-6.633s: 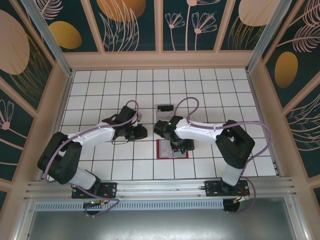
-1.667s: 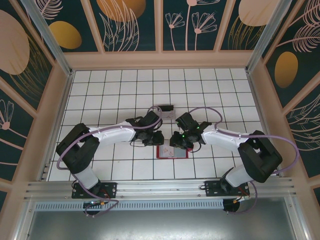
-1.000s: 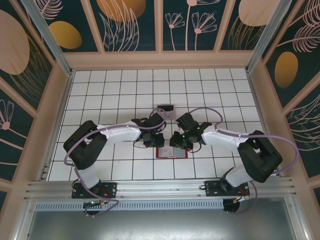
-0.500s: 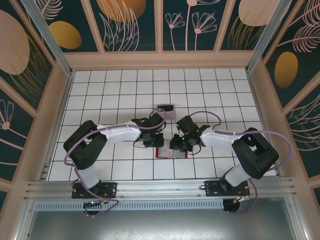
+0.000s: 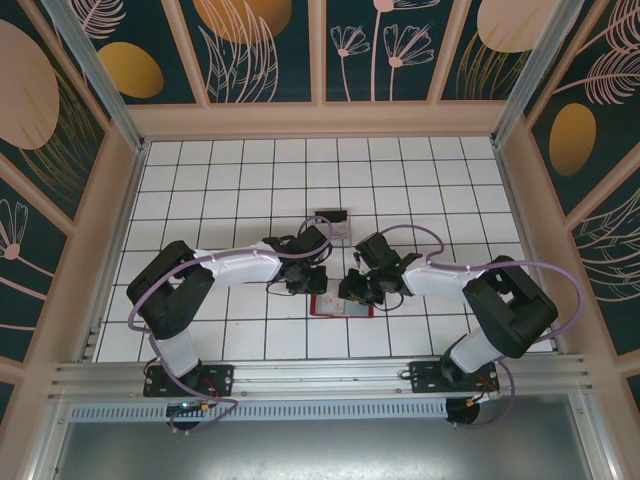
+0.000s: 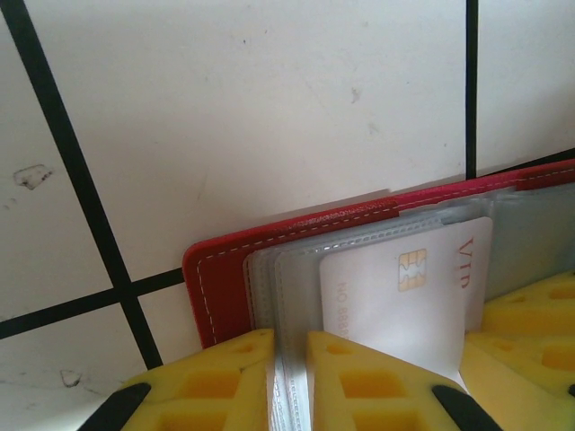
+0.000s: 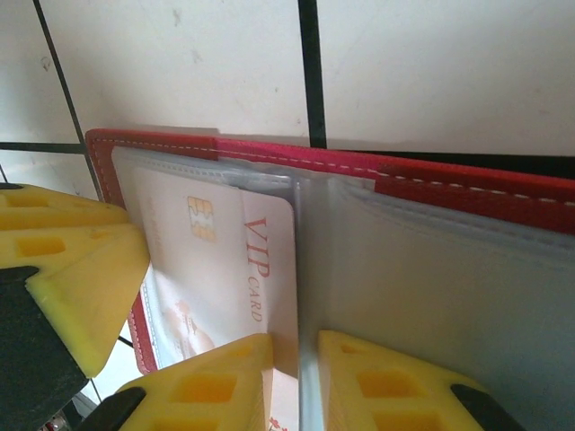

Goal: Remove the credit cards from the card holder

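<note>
Card holder (image 5: 345,308) is lying open and flat on the white tiled table (image 5: 220,180), near centre, a bit toward the near edge. Left gripper (image 5: 312,283) is sitting at its left end and right gripper (image 5: 352,290) over its middle. Both are down on it, close together.

Left wrist cam: left gripper (image 6: 289,348) is holding its yellow fingers (image 6: 211,382) nearly together w/ only a thin slit btwn them. Clear sleeve leaves of the holder are running into that slit, so jaws are pinching sleeve plastic at the holder's corner. Red stitched edge (image 6: 225,287) is sticking out past the tips on the left. VIP card (image 6: 395,305), white w/ gold chip, is sitting in a sleeve just right of the slit, partly under the right-hand finger, not btwn the jaws. Other arm's yellow finger (image 6: 530,314) is resting at the card's far end.

Right wrist cam: right gripper (image 7: 296,359) jaws are also standing nearly together. The slit is lining up w/ the card's long edge and the sleeve fold beside it. Fold is nipped; can't tell if the card edge is caught too. Most of the card (image 7: 229,260) is lying left of the slit, w/ a cloudy pocket to the right. Left arm's finger (image 7: 72,260) is at the card's left long edge.

Small box (image 5: 330,220) is sitting just beyond the holder, apart from it.
</note>
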Motion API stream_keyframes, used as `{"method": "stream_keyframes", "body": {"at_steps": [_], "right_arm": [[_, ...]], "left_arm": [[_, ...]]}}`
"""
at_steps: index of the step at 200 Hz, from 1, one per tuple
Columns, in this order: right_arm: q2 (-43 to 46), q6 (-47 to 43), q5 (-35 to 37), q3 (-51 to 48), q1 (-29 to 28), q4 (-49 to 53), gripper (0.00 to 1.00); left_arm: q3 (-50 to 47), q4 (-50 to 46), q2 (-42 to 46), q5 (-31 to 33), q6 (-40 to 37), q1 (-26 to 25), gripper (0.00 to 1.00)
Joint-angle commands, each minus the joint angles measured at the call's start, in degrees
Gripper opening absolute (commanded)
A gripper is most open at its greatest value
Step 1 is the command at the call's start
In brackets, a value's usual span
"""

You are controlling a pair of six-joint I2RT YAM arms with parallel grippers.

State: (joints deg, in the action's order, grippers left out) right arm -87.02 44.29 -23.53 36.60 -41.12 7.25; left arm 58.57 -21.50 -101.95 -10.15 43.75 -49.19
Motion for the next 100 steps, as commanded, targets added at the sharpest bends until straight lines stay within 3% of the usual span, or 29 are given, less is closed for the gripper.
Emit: {"method": "stream_keyframes", "body": {"at_steps": [1,100], "right_arm": [[-0.08,0.88,-0.82,-1.18,0.00,-1.45,0.20],[3.54,0.21,0.96,-2.47,1.19,1.00,0.09]], "left_arm": [[-0.11,-2.26,-1.48,0.20,-0.89,-0.37,0.19],[-0.01,-2.98,-1.32,0.77,-0.96,-0.36,0.19]]}}
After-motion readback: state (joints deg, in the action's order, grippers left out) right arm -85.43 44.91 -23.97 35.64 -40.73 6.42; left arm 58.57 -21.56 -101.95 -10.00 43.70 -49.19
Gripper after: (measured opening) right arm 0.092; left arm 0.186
